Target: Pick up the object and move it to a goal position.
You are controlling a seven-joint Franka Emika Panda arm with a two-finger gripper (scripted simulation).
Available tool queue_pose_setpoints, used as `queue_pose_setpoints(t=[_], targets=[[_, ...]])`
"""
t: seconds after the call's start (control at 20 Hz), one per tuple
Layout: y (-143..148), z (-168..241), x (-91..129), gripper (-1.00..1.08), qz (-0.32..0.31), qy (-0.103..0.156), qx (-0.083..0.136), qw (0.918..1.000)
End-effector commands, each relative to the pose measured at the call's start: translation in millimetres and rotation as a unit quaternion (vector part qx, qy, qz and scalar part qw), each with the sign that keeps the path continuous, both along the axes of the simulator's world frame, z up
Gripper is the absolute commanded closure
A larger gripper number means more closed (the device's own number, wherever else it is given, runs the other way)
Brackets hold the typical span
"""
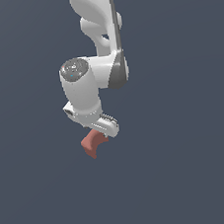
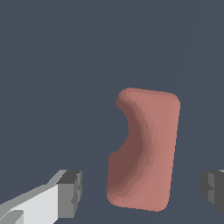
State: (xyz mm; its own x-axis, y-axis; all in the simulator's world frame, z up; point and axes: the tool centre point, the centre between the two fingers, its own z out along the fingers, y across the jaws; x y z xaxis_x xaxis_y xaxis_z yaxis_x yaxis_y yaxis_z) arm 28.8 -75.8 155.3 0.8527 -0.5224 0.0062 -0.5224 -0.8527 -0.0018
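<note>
In the wrist view the two dark grey finger pads (image 2: 70, 192) of the white two-finger gripper (image 2: 142, 192) stand spread wide, one on either side of the small matte reddish-brown curved block (image 2: 146, 148), with bare floor showing between each pad and the block. Neither pad touches it: the pincer is open and pinching nothing. The block lies in the gap, nearer to the far pad than to the one on the white finger, its concave scooped flank turned toward the white finger and its straighter flank toward the other.

Farther off, the exterior view shows the white gripper (image 1: 104, 130) hanging low from the glossy white jointed arm (image 1: 87, 79), with the reddish-brown block (image 1: 93, 145) poking out just beneath it on the plain dark grey-blue floor (image 1: 191, 174). No edge or corner of that floor shows, so the block can only be placed as directly under the gripper, in the middle of the scene.

I judge that the approach is about done and the grasp is the step in hand. The next move calls for settling the fingers level with the block's sides, then pressing them together on it before lifting. No goal marker is visible.
</note>
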Motion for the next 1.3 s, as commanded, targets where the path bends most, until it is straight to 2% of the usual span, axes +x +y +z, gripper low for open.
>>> queue_pose_setpoints(t=[0.0,0.3,0.65,1.25], targets=[[-6.0,-3.7,1.2,-0.92,-0.025,0.001,0.001,0.9997],[-14.1,-8.8,2.5,-0.92,-0.058,0.003,0.001,0.9983],[-14.5,-12.7,2.4,-0.92,-0.059,0.003,0.001,0.9982],[-15.0,-59.1,1.6,-0.92,-0.062,0.003,0.001,0.9981]])
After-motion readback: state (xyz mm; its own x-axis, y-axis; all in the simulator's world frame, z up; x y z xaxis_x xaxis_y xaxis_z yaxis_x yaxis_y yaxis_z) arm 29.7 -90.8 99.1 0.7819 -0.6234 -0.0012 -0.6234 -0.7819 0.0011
